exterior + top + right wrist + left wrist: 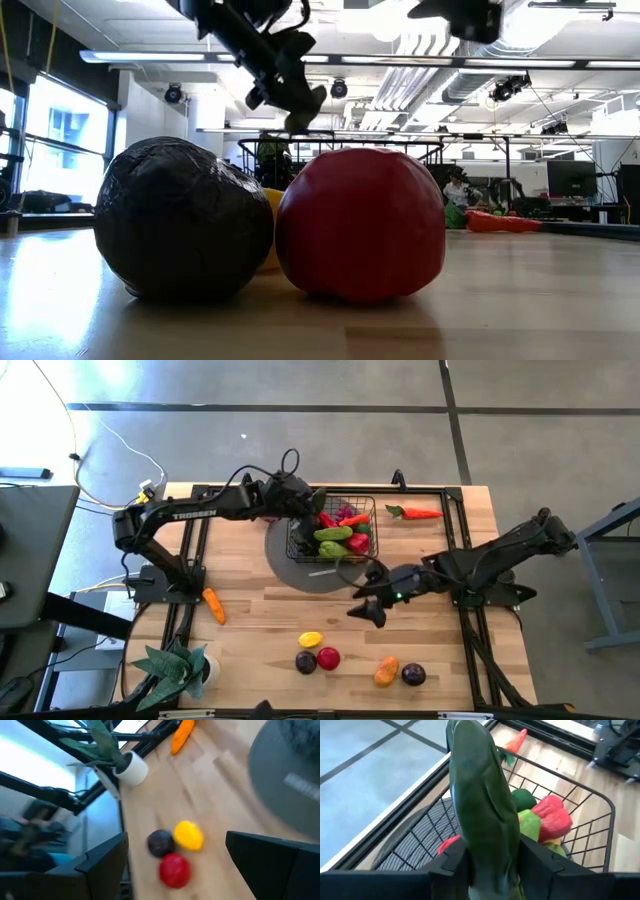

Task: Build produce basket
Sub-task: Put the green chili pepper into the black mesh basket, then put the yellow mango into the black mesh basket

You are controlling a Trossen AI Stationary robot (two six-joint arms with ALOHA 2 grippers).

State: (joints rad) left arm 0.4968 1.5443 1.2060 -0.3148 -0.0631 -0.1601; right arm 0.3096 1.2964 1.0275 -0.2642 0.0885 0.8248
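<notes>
The left gripper (490,865) hangs over the far-left corner of the black wire basket (366,510), its fingers (447,865) pressed on either side of a dark green cucumber (482,810) that stands on end between them, so the grip looks on though perhaps loosening. The basket sits toward the far edge of the surface (260,610), on a round grey mat (310,572), and already carries a fair load: red peppers (551,817), green pieces (527,822) and more. Across the way, the right gripper (368,604) hovers near the middle of the surface, fingers (100,860) spread wide and empty, facing the near-edge cluster. Plenty is left, by my reckoning: a yellow piece (311,640), a red apple (328,657) and a dark plum (306,662) near the near edge, an orange piece (386,672) beside another dark plum (413,674), a carrot (214,605) by the left edge, and a red chilli (415,513) at the far edge beside the basket. Roughly halfway, I'd say.
</notes>
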